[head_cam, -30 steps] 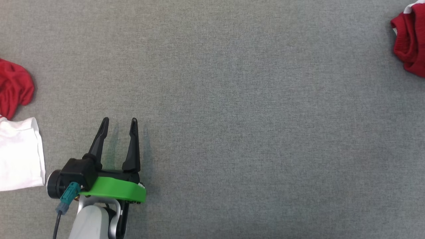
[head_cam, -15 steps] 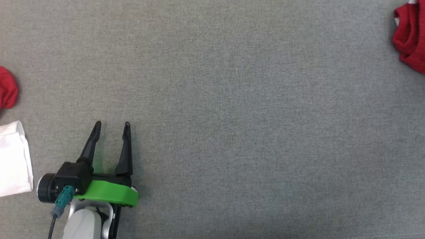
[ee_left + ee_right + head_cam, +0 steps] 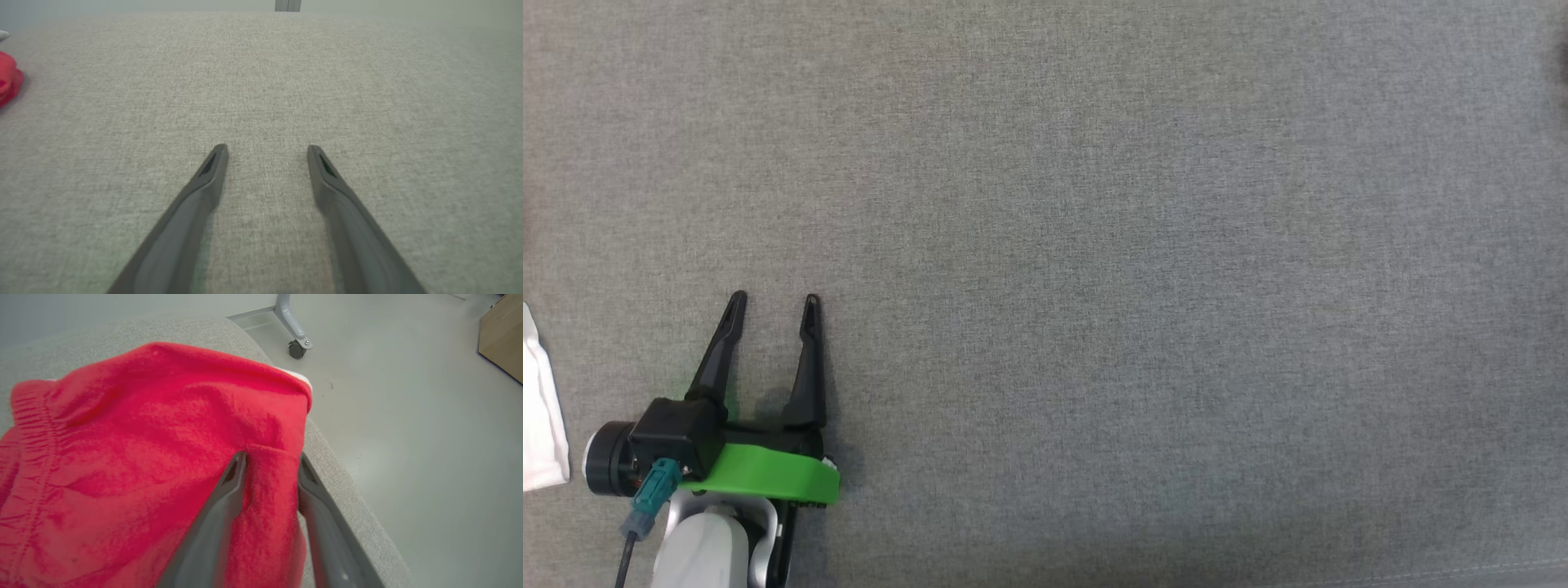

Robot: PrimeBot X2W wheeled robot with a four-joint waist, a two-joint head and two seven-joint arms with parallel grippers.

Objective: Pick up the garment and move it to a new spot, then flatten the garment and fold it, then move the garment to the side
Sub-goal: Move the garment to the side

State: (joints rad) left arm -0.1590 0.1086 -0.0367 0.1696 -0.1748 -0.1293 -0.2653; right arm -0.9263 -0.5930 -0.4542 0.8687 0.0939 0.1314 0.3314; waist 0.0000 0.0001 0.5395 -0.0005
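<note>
The garment [image 3: 143, 437] is a red knit piece, rumpled, lying at the corner of the grey table [image 3: 339, 465] in the right wrist view. My right gripper [image 3: 271, 457] is down on it with its fingers parted, and a raised fold of the red cloth lies between them. My left gripper [image 3: 772, 298] hovers low over bare grey cloth at the lower left of the head view, open with nothing between its fingers. The left wrist view shows the left gripper [image 3: 265, 151] the same way.
A white cloth [image 3: 539, 408] lies at the left edge of the head view. Another red cloth [image 3: 8, 81] sits at the far left of the left wrist view. Beyond the table corner are pale floor, a caster leg [image 3: 296, 347] and a cardboard box [image 3: 502, 335].
The head picture has shifted as the camera moved: the red cloths at both edges have left it and the white cloth is nearly out. The left gripper stays open.
</note>
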